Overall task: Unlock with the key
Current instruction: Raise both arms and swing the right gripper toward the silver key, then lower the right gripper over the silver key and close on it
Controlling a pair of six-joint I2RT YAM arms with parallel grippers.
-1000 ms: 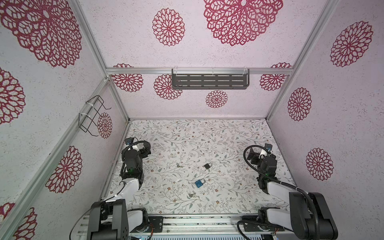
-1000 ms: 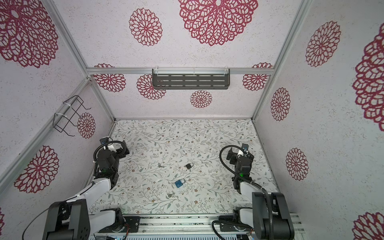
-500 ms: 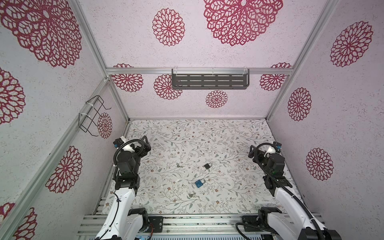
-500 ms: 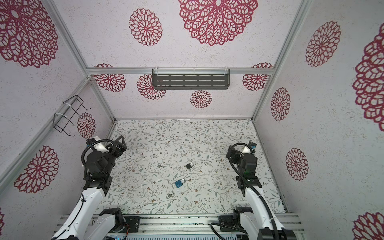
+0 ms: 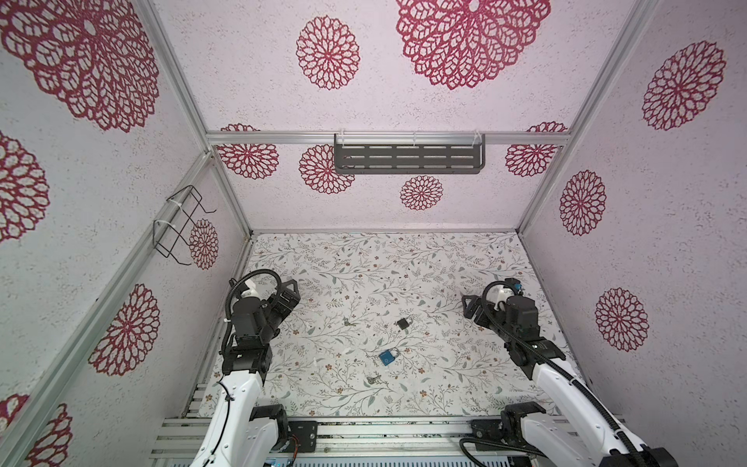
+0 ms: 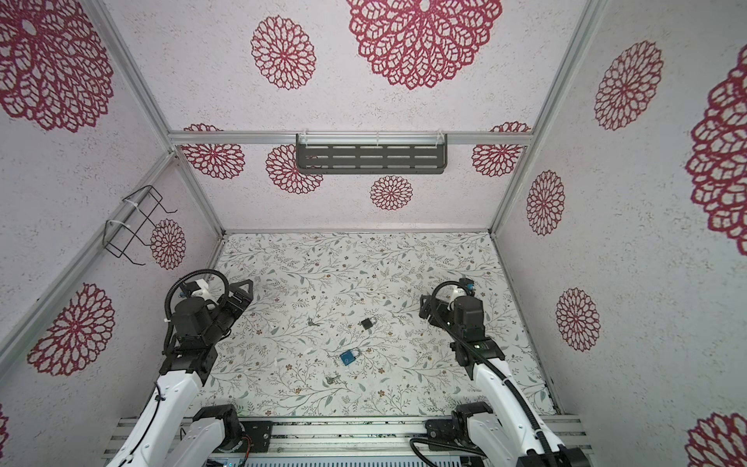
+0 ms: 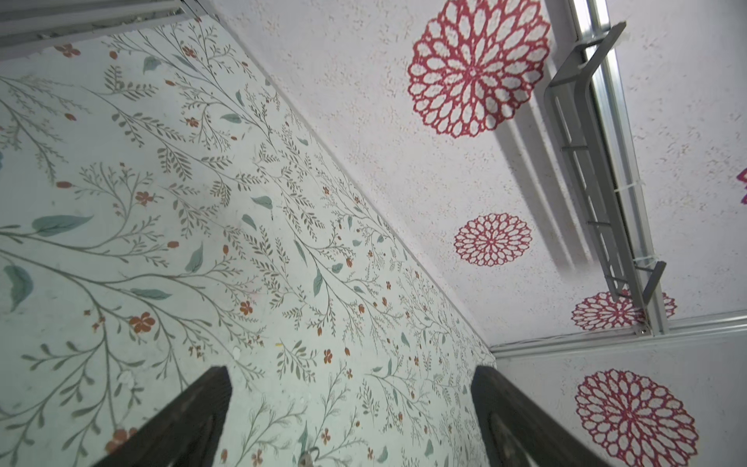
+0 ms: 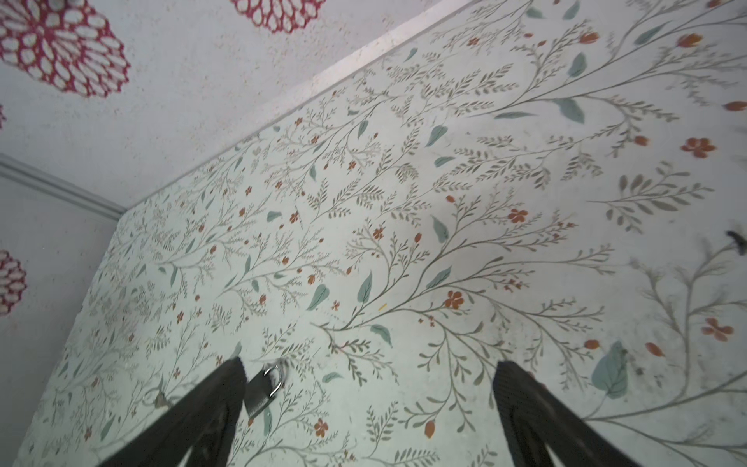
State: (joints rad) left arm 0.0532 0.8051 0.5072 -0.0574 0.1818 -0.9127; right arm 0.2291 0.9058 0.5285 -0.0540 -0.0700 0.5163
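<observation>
Two pincers hang over the floral worktop (image 5: 404, 263), each with its jaws spread wide apart and nothing between them. In both top views the left pincer (image 5: 288, 298) is close to the left wall and the right pincer (image 5: 469, 306) is close to the right wall, well apart from each other.

Four small things lie on the worktop between them, and neither pincer touches any. The black lock (image 5: 404, 322) sits near the middle. The far key (image 5: 348, 322) lies to its left, apart from it and on the left pincer's side. The blue lock (image 5: 389, 357) lies nearer the arms' bases than the black lock, and the near key (image 5: 374, 379) lies just in front of it, closer still to the front rail (image 5: 384, 428). Each key is apart from both locks. The locks look shut.

In the left wrist view, patterned worktop shows between the dark fingers (image 7: 194, 416), with part of a key at the bottom edge. In the right wrist view, the black lock (image 8: 264, 386) appears blurred just beside one finger (image 8: 210, 404), seen through the gap.
</observation>
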